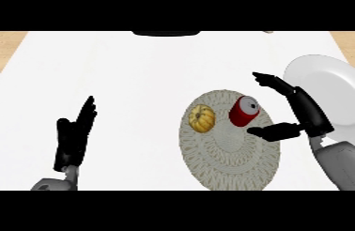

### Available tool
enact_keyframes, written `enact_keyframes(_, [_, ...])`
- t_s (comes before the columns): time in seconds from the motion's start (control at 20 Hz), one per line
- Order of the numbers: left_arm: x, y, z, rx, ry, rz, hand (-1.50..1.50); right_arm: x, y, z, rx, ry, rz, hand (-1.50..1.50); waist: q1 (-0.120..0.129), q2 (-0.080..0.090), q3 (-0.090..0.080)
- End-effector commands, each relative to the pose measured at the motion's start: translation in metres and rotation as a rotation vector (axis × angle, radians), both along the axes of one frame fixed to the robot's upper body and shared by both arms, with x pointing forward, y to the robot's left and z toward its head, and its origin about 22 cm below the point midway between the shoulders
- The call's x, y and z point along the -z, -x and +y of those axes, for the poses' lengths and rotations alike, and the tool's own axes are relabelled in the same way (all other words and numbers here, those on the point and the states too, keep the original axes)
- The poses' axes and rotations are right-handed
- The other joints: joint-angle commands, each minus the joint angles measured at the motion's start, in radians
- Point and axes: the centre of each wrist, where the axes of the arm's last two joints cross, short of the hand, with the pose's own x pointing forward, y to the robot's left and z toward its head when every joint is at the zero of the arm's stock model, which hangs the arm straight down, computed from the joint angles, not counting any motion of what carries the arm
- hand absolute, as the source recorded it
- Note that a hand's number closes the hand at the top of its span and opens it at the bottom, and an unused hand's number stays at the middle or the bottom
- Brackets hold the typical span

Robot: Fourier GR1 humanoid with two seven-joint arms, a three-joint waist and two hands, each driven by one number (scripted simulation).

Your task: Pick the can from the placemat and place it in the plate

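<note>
A red can (243,111) with a silver top stands on the right part of a round woven placemat (229,152). A white plate (324,84) lies at the counter's right edge. My right hand (305,111) is open just right of the can, fingers stretched above it and thumb below it, not touching it. Part of the plate is hidden behind this hand and forearm. My left hand (74,134) rests open at the lower left, fingers up, far from the can.
A small yellow pumpkin (202,118) sits on the placemat left of the can. A dark object (166,33) shows at the counter's far edge. Wooden floor shows past the white counter's left and right edges.
</note>
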Motion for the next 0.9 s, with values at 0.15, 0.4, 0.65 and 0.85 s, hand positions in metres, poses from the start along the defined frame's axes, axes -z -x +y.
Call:
enact_keyframes(0.15, [-0.006,-0.008,0.001,-0.008,-0.009,0.011,0.00,-0.061,-0.023,-0.007,-0.011,0.391,0.040,-1.50,0.005,-0.001,-0.002])
enact_keyframes(0.4, [-0.001,0.003,-0.006,0.014,0.014,0.015,0.00,-0.084,-0.035,0.010,-0.086,0.537,0.203,-1.50,0.011,0.000,-0.002])
enact_keyframes(0.65, [-0.010,-0.005,0.007,0.012,-0.001,0.002,0.00,-0.074,-0.057,0.027,-0.168,0.628,0.370,-1.50,0.021,0.004,-0.001])
enact_keyframes(0.85, [-0.016,0.003,-0.007,0.022,0.003,0.029,0.00,-0.092,-0.069,0.038,-0.197,0.648,0.434,-1.50,0.016,0.002,0.000])
